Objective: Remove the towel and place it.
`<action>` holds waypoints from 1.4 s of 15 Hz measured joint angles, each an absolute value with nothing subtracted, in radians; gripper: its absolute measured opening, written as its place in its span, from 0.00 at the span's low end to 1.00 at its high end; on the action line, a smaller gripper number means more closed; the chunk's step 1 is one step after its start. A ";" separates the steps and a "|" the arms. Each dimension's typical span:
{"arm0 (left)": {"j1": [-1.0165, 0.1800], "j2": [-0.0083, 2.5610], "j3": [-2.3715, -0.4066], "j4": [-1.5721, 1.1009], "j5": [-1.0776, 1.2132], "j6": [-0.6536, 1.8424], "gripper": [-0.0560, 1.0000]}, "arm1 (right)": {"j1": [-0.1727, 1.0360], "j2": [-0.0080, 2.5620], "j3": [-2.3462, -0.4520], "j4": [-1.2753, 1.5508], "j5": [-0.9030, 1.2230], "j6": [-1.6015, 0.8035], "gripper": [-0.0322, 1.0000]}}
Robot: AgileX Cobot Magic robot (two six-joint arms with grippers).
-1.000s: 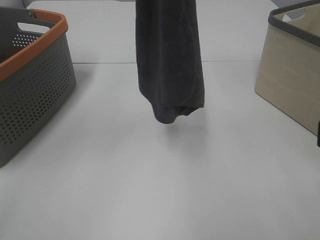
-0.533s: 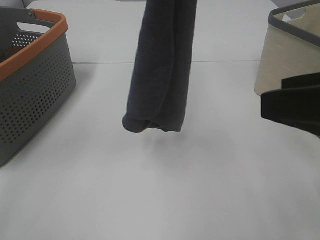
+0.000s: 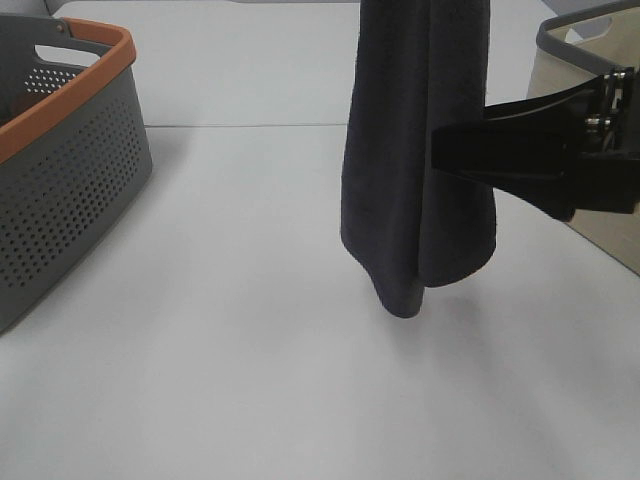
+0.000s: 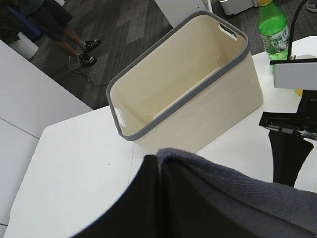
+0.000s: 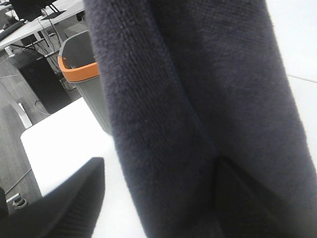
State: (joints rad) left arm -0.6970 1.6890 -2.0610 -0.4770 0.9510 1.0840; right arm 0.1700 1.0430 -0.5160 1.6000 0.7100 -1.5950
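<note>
Removal seemingly done, placing not yet: dark grey towel (image 3: 415, 170) hanging bunched lengthwise in mid-air, lower end just above the white table (image 3: 200, 380), between a grey orange-rimmed basket (image 3: 70, 170) and a beige basket (image 4: 208, 119). Top end apparently clamped in the left gripper (image 4: 158, 171). Right gripper (image 5: 158, 198) with fingers apart, one on each side of the hanging cloth, not squeezing it. Left to do: lowering and release.

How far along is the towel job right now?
Done: the towel is lifted, hanging over the table between the grey basket and the beige basket. In hand: the left claw grips its top, while the open right claw straddles it partway down. Left: it is in neither basket and not laid down anywhere, so placing remains.
</note>
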 joint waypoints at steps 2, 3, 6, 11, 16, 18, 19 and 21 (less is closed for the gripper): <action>-0.697 1.689 -2.061 -0.477 0.951 1.085 0.05 | 0.170 1.086 -0.519 1.624 0.718 -1.641 0.57; -0.697 1.689 -2.061 -0.477 0.951 1.085 0.05 | 0.170 1.117 -0.523 1.639 0.740 -1.655 0.57; -0.697 1.689 -2.061 -0.477 0.951 1.085 0.05 | 0.173 1.193 -0.525 1.640 0.895 -1.664 0.57; -0.697 1.689 -2.061 -0.477 0.952 1.085 0.05 | 0.176 1.248 -0.525 1.669 0.780 -1.720 0.57; -0.697 1.689 -2.061 -0.451 0.979 1.085 0.05 | 0.176 1.268 -0.525 1.715 0.771 -1.800 0.57; -0.697 1.689 -2.061 -0.451 0.995 1.085 0.05 | 0.176 1.365 -0.526 1.732 0.892 -1.923 0.57; -0.697 1.689 -2.061 -0.451 0.999 1.085 0.05 | 0.176 1.409 -0.528 1.735 0.914 -1.935 0.57; -0.697 1.689 -2.061 -0.451 0.999 1.085 0.05 | 0.180 1.467 -0.530 1.737 0.994 -1.945 0.57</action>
State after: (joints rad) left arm -0.6970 1.6890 -2.0610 -0.4510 0.9990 1.0850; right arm 0.1800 1.4670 -0.5300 1.7370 0.9940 -1.9450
